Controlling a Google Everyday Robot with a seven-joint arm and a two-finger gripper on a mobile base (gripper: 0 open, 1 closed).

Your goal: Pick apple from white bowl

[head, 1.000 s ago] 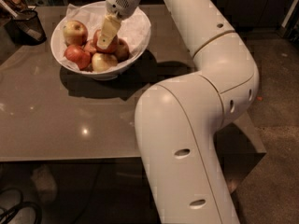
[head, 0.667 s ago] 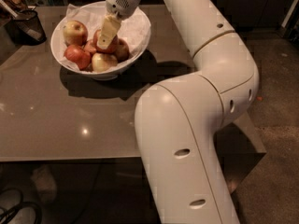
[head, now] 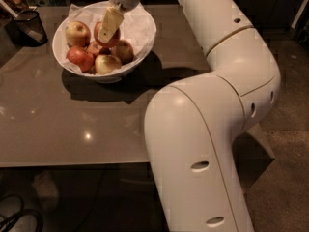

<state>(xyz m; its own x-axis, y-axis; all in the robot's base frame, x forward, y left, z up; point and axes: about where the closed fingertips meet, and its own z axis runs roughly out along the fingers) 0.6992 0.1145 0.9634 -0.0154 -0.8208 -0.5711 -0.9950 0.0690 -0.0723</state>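
Observation:
The white bowl [head: 146, 36] stands at the back left of the table and holds several apples on white paper. My gripper [head: 107, 35] reaches down into it from above. Its pale yellow finger [head: 110, 22] lies across the front of the deep red apple [head: 116, 38], and the gripper is shut on it. This apple sits a little higher than the others. A yellow apple with red blush [head: 77, 33] lies to its left, and an orange-red apple [head: 79, 57] in front of that. The far finger is hidden behind the apple.
A small dark mesh basket [head: 26, 25] stands at the table's far left edge. The brown table [head: 72, 120] runs forward from the bowl. My large white arm [head: 207, 129] fills the right and the foreground.
The gripper has moved slightly up and back in the bowl, and the deep red apple has come up with it. The other apples have stayed put.

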